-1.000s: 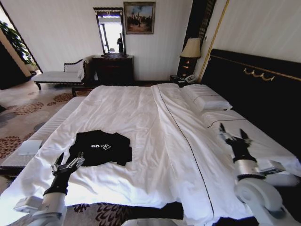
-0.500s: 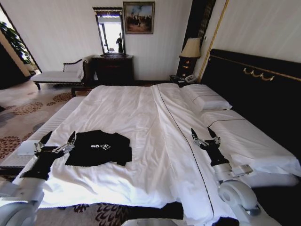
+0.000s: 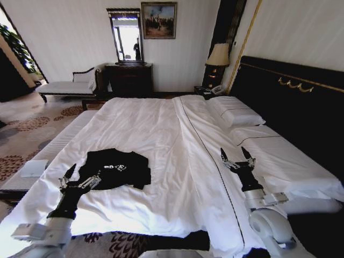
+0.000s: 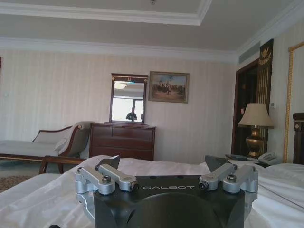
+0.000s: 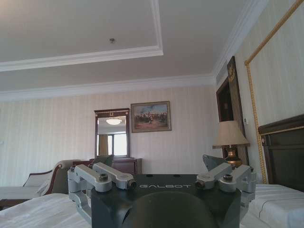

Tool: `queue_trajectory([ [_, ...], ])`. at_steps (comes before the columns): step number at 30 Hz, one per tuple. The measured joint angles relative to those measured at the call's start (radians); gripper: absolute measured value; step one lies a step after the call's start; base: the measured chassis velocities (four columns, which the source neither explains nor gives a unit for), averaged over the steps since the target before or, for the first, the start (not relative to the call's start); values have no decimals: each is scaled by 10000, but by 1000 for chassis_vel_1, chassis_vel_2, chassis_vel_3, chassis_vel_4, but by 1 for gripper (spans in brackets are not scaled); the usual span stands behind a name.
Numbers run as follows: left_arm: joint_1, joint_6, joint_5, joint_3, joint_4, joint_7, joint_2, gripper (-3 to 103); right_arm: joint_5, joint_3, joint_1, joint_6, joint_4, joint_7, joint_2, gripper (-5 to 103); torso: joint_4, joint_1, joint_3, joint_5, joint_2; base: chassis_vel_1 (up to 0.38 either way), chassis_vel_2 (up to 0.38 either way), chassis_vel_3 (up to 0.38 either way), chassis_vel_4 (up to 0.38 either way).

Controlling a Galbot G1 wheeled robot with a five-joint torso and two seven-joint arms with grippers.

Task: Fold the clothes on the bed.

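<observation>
The clothes are one black T-shirt (image 3: 114,169) with white lettering, lying spread out flat on the white duvet near the front left of the bed (image 3: 161,134). My left gripper (image 3: 80,178) is open, raised just off the shirt's near left corner, apart from the fabric. Over the bed's right half hovers my right gripper (image 3: 236,156), open too, with nothing between its fingers, well away from the shirt. From the wrist cameras, the left gripper (image 4: 164,166) and the right gripper (image 5: 159,166) both stand with fingers spread, facing the far wall.
White pillows (image 3: 235,112) lie against the dark headboard (image 3: 290,102) on the right. A cushioned bench (image 3: 48,150) runs along the bed's left side. A dresser with mirror (image 3: 129,78), a chaise (image 3: 67,86) and a lamp (image 3: 217,59) stand by the far wall.
The left gripper swung out to the left of the shirt, then back in toward its near left corner. The right gripper moved left and forward over the duvet, then held roughly still.
</observation>
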Motion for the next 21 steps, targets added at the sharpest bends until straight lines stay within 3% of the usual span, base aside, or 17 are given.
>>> queue_trajectory([
  [9, -150, -110, 309, 558, 206, 6, -291, 100, -143, -144, 53, 233, -171, -164, 434, 100, 0, 0, 0, -1, -1, 0, 0, 0, 0],
  [21, -171, -126, 280, 449, 216, -36, -304, 100, -187, -221, 147, 291, -275, -181, 419, 100, 0, 0, 0, 0, -1, 0, 0, 0, 0],
])
